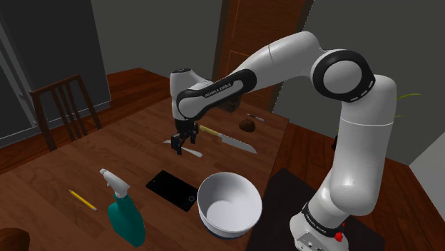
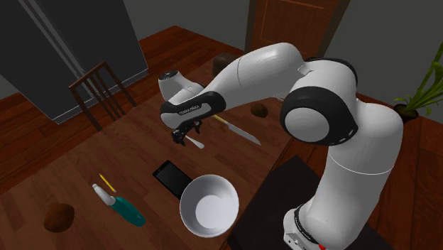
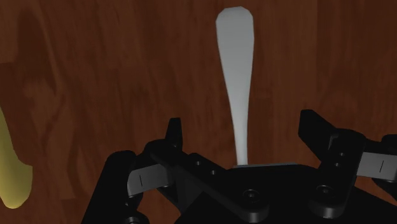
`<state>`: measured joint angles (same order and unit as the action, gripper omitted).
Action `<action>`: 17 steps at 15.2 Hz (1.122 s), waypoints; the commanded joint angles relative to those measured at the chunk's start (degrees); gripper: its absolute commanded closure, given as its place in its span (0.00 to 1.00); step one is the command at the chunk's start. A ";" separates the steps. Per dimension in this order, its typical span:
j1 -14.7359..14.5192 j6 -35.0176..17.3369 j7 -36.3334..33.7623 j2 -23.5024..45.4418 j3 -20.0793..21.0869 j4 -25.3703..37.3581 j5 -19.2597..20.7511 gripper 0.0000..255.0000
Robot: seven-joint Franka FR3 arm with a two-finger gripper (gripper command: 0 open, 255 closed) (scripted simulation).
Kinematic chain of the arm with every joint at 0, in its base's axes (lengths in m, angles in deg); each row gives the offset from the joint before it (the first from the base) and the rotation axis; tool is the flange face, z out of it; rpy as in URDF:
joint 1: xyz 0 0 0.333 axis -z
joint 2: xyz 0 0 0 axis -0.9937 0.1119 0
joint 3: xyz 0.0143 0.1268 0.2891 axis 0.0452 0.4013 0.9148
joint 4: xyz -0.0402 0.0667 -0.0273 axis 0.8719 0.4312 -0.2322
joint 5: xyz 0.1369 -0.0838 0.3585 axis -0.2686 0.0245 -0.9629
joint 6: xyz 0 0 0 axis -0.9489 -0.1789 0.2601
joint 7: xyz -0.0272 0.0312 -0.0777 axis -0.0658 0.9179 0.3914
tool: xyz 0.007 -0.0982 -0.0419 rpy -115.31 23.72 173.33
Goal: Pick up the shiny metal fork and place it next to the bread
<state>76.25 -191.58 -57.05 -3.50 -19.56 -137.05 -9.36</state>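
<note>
**Site check: fork on table, gripper open above it**

Surface: a dark reddish wooden table [image 1: 78, 160], grain plainly visible. The floor [image 2: 28, 135] around it is wood of a like tone. The walls are grey, with a brown panelled door [image 1: 257, 36] behind the arm and a tall dark grey unit [image 2: 71, 50] beyond a wooden chair [image 1: 64, 107]. A green plant [image 2: 426, 78] stands at the second exterior view's right edge.

Gripper [image 3: 243, 121]: the fingers [image 3: 175, 130] stand apart, pointing down, low over the table. Nothing is clasped.

Fork [image 3: 236, 76]: pale grey, lying flat on the table directly under the gripper. Its handle runs out between the two fingers without touching either (checked in the wrist view).

Other items on the table:
- A knife [image 1: 229, 141] with a yellow handle lies just beside the fork.
- A small brown lump [image 1: 247, 126] sits past the knife, near the table's far edge.
- A large brown lump [image 2: 58, 216] sits at the opposite end, well apart. Whether the bread is one of the two or the dark brown object at the back of the table, behind the arm, cannot be told.
- A flat black slab [image 1: 172, 189] lies next to a white bowl [image 1: 228, 203], both between the fork and the stand [image 1: 282, 207].
- A teal spray bottle [image 1: 125, 214] stands upright near a yellow pencil [image 1: 83, 200].
</note>
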 commanded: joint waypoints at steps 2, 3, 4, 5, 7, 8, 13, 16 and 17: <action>0.00 0.00 0.00 0.00 0.00 0.00 0.00 1.00; 0.00 0.00 0.00 0.00 0.00 0.00 0.00 1.00; 0.00 0.00 0.00 0.00 0.00 0.00 0.00 1.00; 0.00 0.00 0.00 0.00 0.00 0.01 0.00 1.00; 0.00 0.01 0.00 0.01 0.00 0.02 0.00 1.00; 0.00 0.01 0.00 0.01 0.00 0.02 0.00 1.00; 0.09 1.26 0.18 -0.84 0.12 0.45 -0.29 1.00; 0.20 3.20 0.43 -2.02 0.28 1.26 -0.70 1.00; 0.24 3.85 0.51 -2.40 0.33 1.55 -0.83 1.00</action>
<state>76.41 -188.40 -56.69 -5.58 -19.25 -135.87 -10.07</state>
